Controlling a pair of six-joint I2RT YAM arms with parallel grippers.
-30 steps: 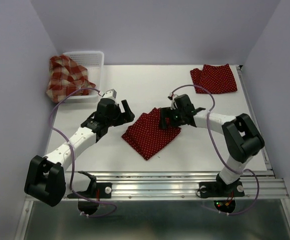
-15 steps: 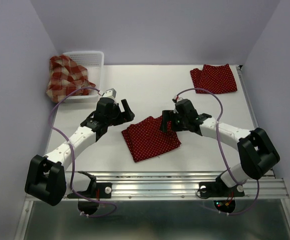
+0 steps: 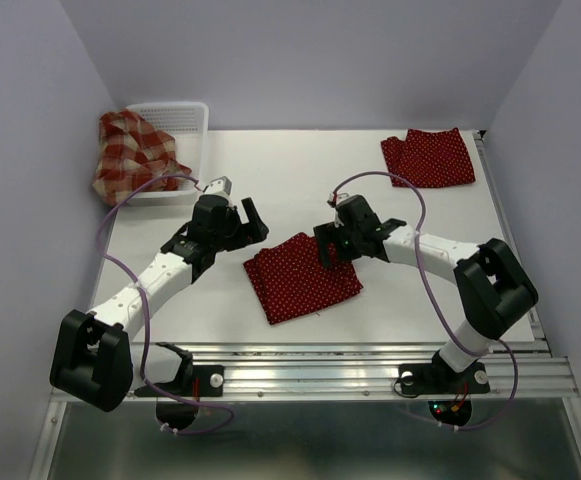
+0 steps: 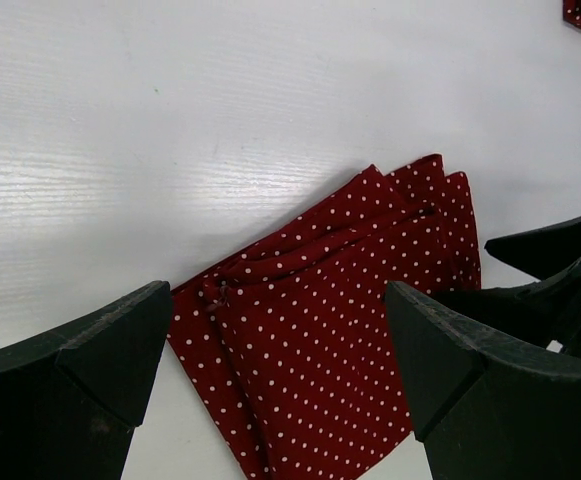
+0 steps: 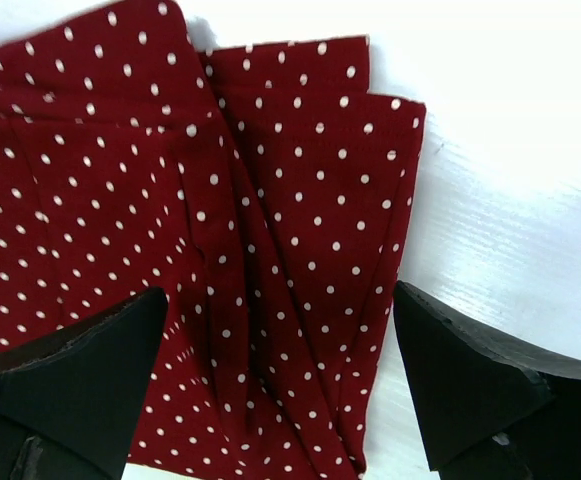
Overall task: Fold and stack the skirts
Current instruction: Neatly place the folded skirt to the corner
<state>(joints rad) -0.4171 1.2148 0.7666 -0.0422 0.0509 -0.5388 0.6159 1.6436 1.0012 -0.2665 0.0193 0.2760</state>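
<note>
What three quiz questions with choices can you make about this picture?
1. Where is the plaid skirt?
A. in the middle
B. under the right arm
C. on the basket

2. How many dotted skirts lie on the table?
A. one
B. two
C. four

3. How are the right fingers?
A. open, holding nothing
B. shut on a skirt
C. shut on a cable

Answers:
1. C, as the plaid cloth drapes over the white basket at the far left.
2. B, as one lies in the middle and another at the far right.
3. A, as the wrist view shows them spread wide above the dotted cloth.
</note>
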